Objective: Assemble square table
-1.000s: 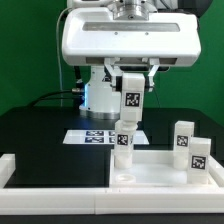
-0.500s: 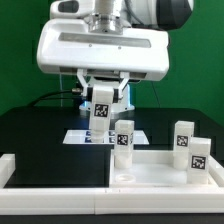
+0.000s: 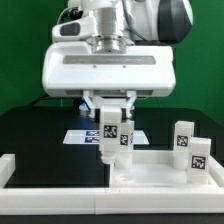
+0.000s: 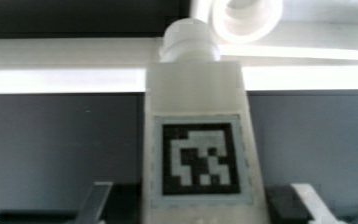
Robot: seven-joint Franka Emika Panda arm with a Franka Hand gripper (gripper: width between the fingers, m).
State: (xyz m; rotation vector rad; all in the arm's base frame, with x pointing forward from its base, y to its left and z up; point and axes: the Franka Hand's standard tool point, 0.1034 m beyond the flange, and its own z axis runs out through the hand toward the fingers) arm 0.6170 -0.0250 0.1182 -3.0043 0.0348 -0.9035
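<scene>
Gripping a leg (image 3: 110, 129), the pincer (image 3: 110, 140) has swung it back beside the standing leg (image 3: 124, 142), nearing the tabletop (image 3: 160, 172).

White legs (image 3: 112, 140) carry black-and-white tags; the tabletop (image 3: 160, 170) is white, the table (image 3: 40, 130) black.

The gripper (image 3: 109, 142) with its held leg (image 3: 110, 133) now hangs closer to the standing leg (image 3: 123, 150), having swung back toward the exterior view's right and dropped
</scene>
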